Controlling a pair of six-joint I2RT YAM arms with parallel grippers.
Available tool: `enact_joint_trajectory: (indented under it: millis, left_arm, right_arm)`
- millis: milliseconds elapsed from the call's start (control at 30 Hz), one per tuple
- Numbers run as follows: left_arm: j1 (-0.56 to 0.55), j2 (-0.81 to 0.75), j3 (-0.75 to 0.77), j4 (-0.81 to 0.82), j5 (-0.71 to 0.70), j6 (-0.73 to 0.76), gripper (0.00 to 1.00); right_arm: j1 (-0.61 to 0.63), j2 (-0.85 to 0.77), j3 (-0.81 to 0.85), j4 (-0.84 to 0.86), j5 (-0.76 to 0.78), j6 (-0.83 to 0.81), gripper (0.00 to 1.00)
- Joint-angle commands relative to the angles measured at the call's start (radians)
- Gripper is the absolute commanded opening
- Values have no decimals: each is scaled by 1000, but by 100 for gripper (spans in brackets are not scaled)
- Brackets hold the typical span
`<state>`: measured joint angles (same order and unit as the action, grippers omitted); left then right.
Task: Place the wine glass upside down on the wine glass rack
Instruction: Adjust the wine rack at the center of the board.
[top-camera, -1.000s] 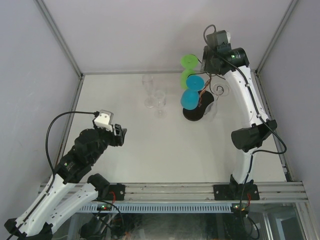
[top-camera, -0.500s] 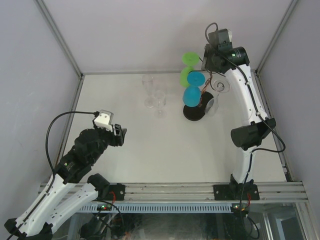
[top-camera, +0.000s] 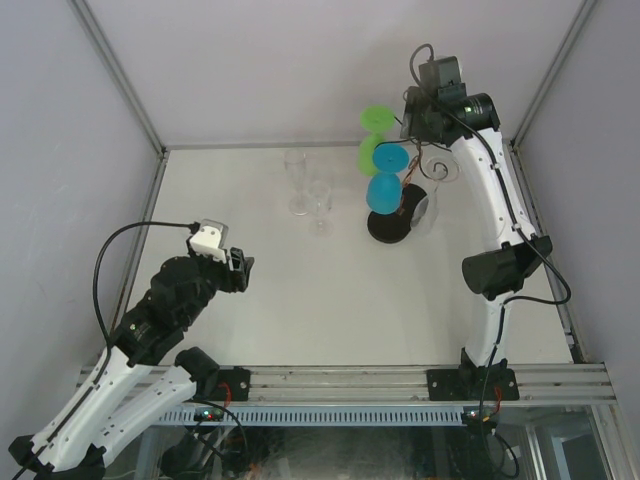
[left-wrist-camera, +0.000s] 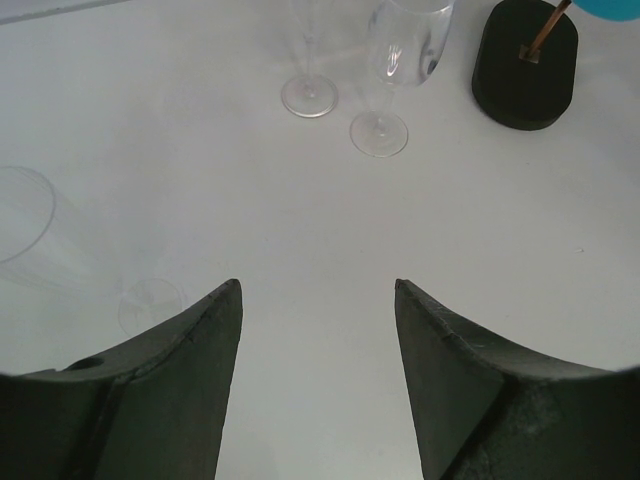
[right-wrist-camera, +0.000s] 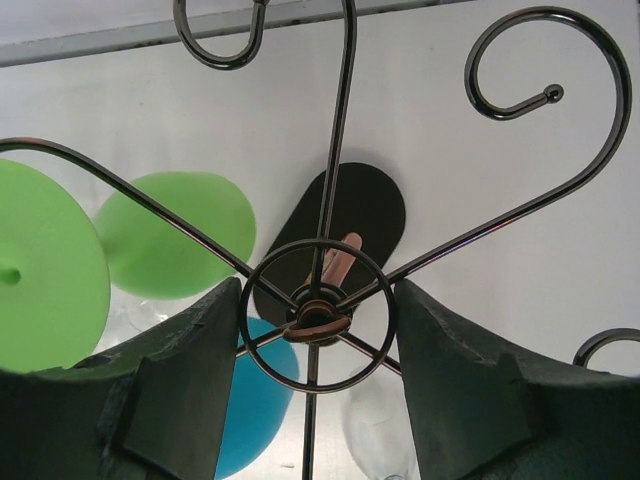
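The wine glass rack (top-camera: 432, 176) is a dark wire stand on a black oval base (top-camera: 385, 229) at the far right. Green (top-camera: 376, 118) and blue (top-camera: 383, 191) glasses and one clear wine glass (top-camera: 424, 211) hang upside down from it. My right gripper (top-camera: 418, 125) is open and empty, right above the rack. In the right wrist view its fingers (right-wrist-camera: 170, 380) flank the rack's hub ring (right-wrist-camera: 318, 318); the clear glass (right-wrist-camera: 378, 432) shows below. My left gripper (top-camera: 243, 270) is open and empty, well above the table at the near left.
Two clear glasses (top-camera: 296, 183) (top-camera: 320, 205) stand upright left of the rack, also in the left wrist view (left-wrist-camera: 309, 95) (left-wrist-camera: 380, 130). A faint clear glass (left-wrist-camera: 22, 214) seems to stand at that view's left. Walls enclose the table.
My right gripper has shifted slightly toward the far side above the rack, and the hanging glasses have shifted a little with it. The left arm has not moved.
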<state>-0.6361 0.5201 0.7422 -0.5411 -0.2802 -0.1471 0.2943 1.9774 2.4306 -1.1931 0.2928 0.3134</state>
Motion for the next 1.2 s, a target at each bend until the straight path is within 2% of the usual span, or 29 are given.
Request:
enact_joint_trajectory:
  millis: [0,300,533,667,833,900,1167]
  left_arm:
    - [6,5,-7,33,6,1,67]
    - [6,5,-7,32,4,1,67]
    - [6,9,-6,31,4,4,67]
    - [5,8,-6,30,1,3,67]
    - [6,13,-7,29,-1,3,67]
    - [6,18,-6,28,3,3,67]
    - [6,33,-3,28,2,6,66]
  right_arm:
    - [-6,-8,27,126,-51,15,61]
    - [-13,-22,26,143,-76,6,68]
    - [-30,-100,7,185,-131,-36,73]
    - [-24,-211,-92,297,-170,-188,83]
    - [-40,-342,-276,451,-268,-453,99]
    - [-59,-352,-285,440,-308,-537,100]
    - [-183,-281,-242,270,-677,-783,100]
